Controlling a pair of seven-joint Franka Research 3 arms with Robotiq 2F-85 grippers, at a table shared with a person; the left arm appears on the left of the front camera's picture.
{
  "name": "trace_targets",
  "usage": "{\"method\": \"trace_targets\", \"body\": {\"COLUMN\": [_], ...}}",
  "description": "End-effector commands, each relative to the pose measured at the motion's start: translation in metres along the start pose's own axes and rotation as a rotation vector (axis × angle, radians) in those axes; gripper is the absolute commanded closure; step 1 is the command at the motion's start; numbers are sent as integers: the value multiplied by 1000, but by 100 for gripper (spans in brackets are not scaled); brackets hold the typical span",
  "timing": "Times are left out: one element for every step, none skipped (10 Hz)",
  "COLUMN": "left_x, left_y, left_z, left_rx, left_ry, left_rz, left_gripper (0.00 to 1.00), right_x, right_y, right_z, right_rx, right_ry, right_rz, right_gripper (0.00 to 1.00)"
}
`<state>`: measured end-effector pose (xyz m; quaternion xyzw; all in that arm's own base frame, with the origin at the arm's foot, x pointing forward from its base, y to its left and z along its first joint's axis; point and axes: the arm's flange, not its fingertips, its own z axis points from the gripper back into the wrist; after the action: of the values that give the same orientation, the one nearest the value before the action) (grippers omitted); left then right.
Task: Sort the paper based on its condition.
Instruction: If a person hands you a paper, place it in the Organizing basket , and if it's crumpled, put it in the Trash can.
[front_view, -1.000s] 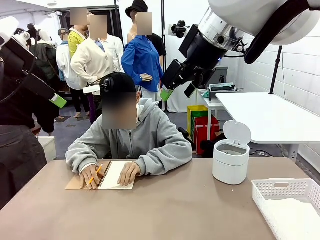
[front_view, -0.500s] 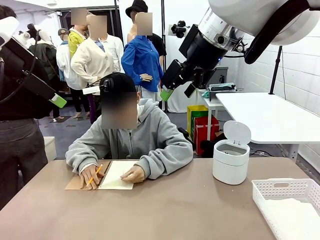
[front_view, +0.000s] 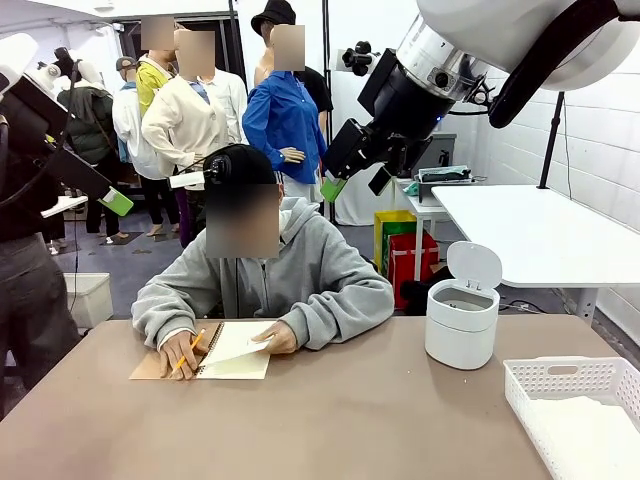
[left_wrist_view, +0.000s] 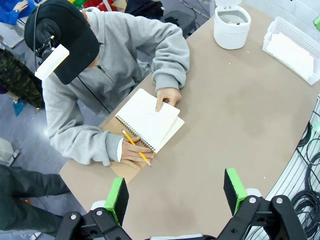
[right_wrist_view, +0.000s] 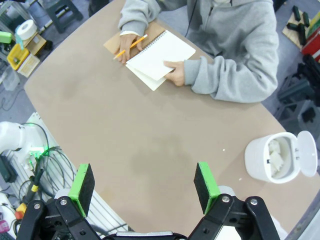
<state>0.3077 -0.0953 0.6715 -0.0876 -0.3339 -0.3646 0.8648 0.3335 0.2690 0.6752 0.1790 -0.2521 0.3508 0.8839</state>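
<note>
Tan table (front_view: 380, 420): notebook (front_view: 238, 358), bin (front_view: 461, 325), basket (front_view: 560, 378) holding paper (front_view: 590, 438); mannequins (front_view: 185, 120) behind.

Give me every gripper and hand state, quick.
Left gripper: open, empty.
Right gripper: open, empty.
Person's pencil hand: holds a pencil.
Person's other hand: holds up a notebook page.

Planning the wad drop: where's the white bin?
Front view: the white bin stands lid-open on the table, far right side, just left of the white basket.
</note>
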Motion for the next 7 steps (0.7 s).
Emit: {"method": "trace_targets", "body": {"left_x": [0, 0, 0, 0, 0, 0, 0], "left_y": [1, 1, 1, 1, 1, 1, 1], "left_z": [0, 0, 0, 0, 0, 0, 0], "left_rx": [-2, -2, -2, -2, -2, -2, -2], "left_ry": [0, 0, 0, 0, 0, 0, 0], "left_rz": [1, 1, 1, 1, 1, 1, 1], "left_gripper": [0, 0, 0, 0, 0, 0, 0], "right_x": [-2, -2, -2, -2, -2, -2, -2], "right_y": [0, 0, 0, 0, 0, 0, 0], "right_z": [-1, -1, -1, -1, -1, -1, -1], "right_rx": [2, 2, 2, 2, 2, 2, 2], "right_ry": [-1, -1, -1, -1, -1, -1, -1], "right_rz": [-4, -4, -4, -4, -4, -4, -4], "right_gripper": [0, 0, 0, 0, 0, 0, 0]}}
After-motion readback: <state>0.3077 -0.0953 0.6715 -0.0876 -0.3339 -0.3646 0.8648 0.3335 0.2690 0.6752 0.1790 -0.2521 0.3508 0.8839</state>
